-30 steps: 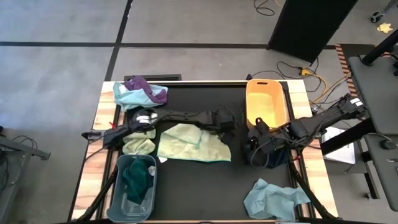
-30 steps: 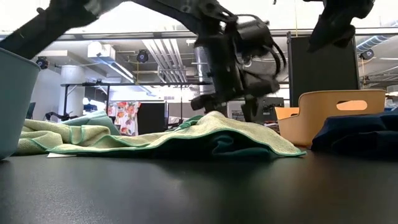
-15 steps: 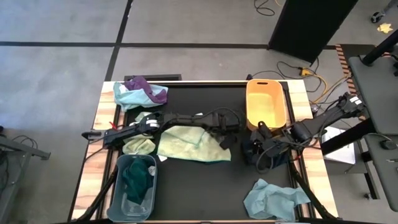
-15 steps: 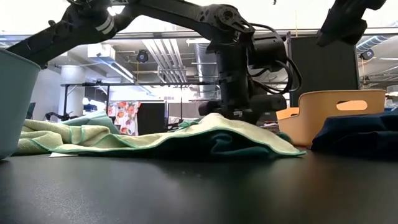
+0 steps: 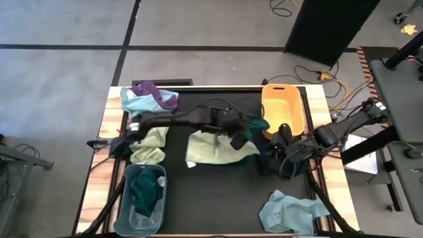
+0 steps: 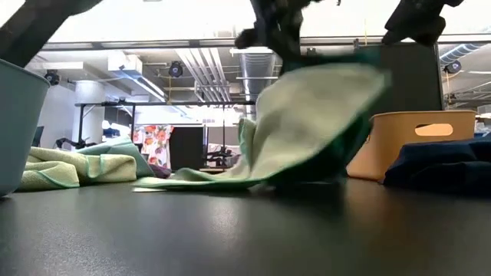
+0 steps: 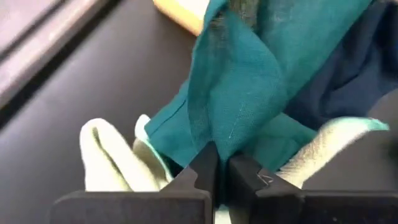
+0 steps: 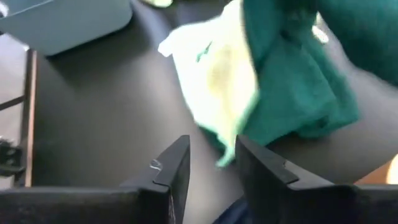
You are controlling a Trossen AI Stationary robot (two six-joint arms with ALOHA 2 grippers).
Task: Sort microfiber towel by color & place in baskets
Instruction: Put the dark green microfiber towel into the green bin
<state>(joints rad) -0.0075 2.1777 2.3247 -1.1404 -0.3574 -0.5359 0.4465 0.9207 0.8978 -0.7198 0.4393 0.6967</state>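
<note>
Teal towel point(image 5: 256, 121) hangs pinched in my left claw point(image 5: 246, 125), whose fingers point(image 7: 205, 168) are clamped tight on a fold of it, raised above the middle of the worktop point(image 5: 218, 198) just beside the orange basket point(image 5: 283, 109). A pale green towel point(image 5: 215, 147) trails up with it, its lower edge on the worktop. My right claw point(image 5: 285, 157) sits over a navy towel point(image 5: 274, 162) below the orange basket, fingers point(image 8: 171, 171) a little apart and holding nothing. I see a teal basket point(image 5: 144, 192) at the front left with a dark green towel point(image 5: 145, 188) inside, and a light blue towel point(image 5: 291, 210) at the front right.
</note>
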